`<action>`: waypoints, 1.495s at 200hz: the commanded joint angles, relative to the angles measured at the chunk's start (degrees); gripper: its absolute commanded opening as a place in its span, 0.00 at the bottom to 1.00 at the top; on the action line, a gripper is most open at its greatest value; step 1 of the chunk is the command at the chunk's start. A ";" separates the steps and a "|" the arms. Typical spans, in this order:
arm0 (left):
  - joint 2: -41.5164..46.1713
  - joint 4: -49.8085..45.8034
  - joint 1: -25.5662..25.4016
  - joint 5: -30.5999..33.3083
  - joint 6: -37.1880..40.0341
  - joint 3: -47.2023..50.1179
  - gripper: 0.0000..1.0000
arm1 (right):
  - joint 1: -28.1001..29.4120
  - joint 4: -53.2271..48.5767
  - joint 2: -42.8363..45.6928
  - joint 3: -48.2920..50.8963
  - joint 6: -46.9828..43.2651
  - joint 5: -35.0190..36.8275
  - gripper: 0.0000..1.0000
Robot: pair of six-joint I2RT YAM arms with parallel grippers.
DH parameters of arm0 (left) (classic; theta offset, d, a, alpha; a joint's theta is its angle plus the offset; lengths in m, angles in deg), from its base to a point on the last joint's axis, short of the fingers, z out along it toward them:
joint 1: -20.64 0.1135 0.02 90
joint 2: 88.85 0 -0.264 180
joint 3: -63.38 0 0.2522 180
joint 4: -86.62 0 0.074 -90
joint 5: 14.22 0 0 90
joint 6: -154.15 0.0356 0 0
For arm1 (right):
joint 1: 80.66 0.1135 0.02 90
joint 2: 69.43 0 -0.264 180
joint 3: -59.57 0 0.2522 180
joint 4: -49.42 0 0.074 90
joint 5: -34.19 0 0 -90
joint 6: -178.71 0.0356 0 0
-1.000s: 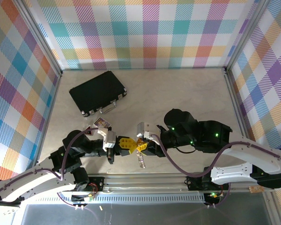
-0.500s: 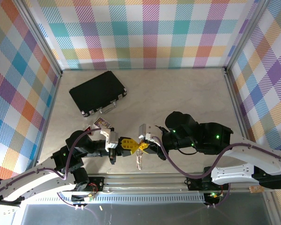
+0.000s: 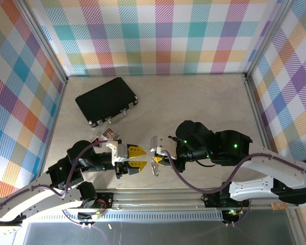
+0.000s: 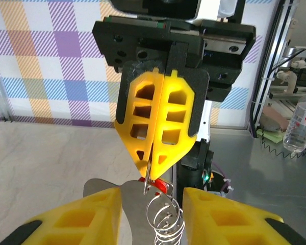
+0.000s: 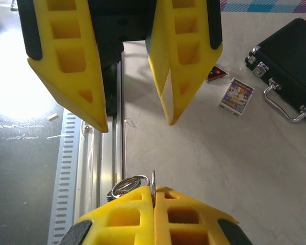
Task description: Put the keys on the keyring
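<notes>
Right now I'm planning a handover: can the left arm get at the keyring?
Probably yes. The left gripper stands open, facing the keyring, which hangs from the shut right gripper; nothing lies between them.

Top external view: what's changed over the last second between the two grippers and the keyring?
The left gripper has opened, letting go of the keyring. The right gripper has closed on it, with the ring and the red key hanging below its tips. The black case has not moved.
</notes>
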 commanded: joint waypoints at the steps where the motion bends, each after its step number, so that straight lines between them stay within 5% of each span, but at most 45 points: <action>1: -0.61 -1.99 -0.42 -0.12 0.81 -0.68 0.37 | 0.16 -1.20 -0.80 -2.43 -2.02 -0.25 0.00; 130: -3.08 -0.73 -0.38 2.44 1.37 1.48 0.31 | 0.16 -0.67 -3.80 -2.89 -2.81 -2.92 0.00; 162: -3.47 -0.31 -0.38 2.77 1.44 1.43 0.20 | 0.16 0.27 -3.72 -2.53 -2.86 -4.63 0.00; 184: -3.68 -0.04 -0.42 2.36 1.38 1.40 0.00 | 0.08 0.86 -3.44 -1.84 -2.69 -5.25 0.00; 230: -1.86 5.33 -0.38 0.65 -0.82 3.16 0.00 | 0.11 1.72 -2.51 -0.81 -1.62 -5.59 0.00; 261: -0.20 11.21 -0.38 -2.09 -3.75 5.14 0.00 | 0.08 4.10 -0.80 0.96 -0.37 -4.97 0.21; 299: -0.01 17.25 -0.38 -4.07 -6.32 7.64 0.00 | 0.16 8.64 2.44 3.31 0.90 -4.87 0.23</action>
